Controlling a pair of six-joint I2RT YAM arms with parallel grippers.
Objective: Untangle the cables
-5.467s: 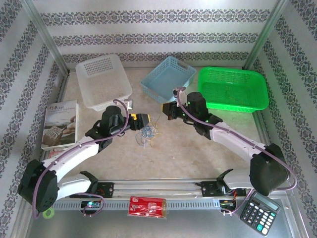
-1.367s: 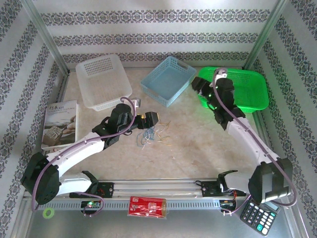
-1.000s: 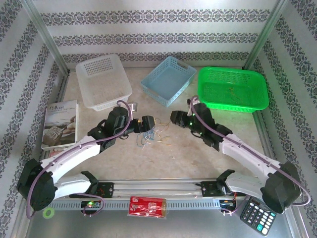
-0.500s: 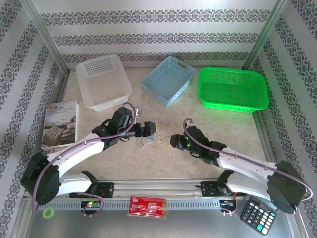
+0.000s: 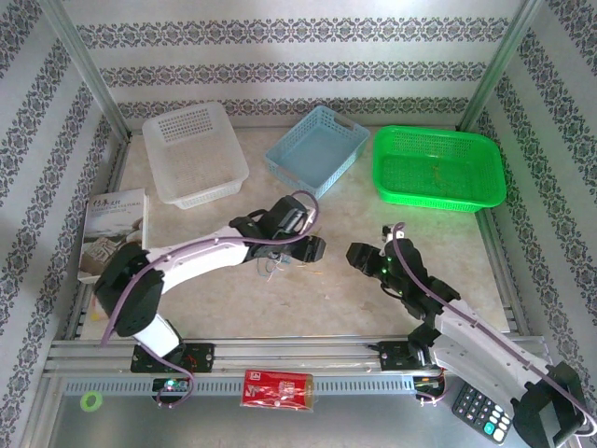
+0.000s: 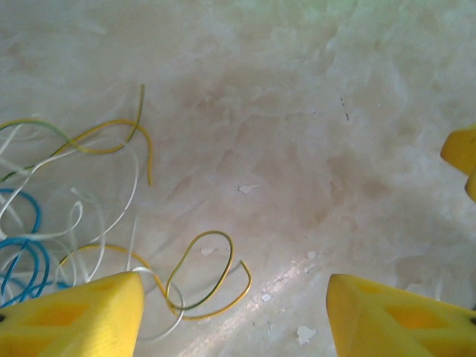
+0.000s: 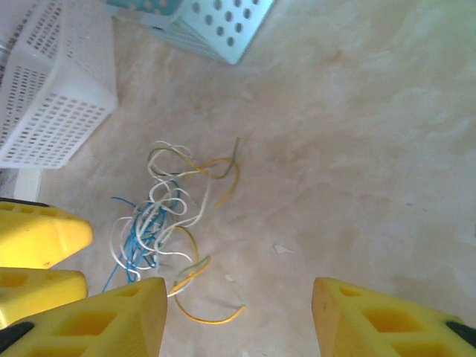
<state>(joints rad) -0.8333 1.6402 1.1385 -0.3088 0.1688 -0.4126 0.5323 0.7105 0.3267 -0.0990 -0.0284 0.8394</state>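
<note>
Cables (image 7: 160,216) are seen lying loose on the table (image 5: 326,299) near its middle, a tangle of blue, white and yellow-green strands gripped by nothing. The right gripper (image 7: 238,305) is held partly open and empty nearby. The left gripper (image 6: 234,305) is likewise spread and empty, just beside the tangle. Beyond are set a white basket (image 5: 191,154), a blue basket (image 5: 315,149) and a green basket (image 5: 438,168).

White basket (image 5: 203,192), blue basket (image 5: 291,175), green basket (image 5: 438,203), book (image 5: 114,233).
</note>
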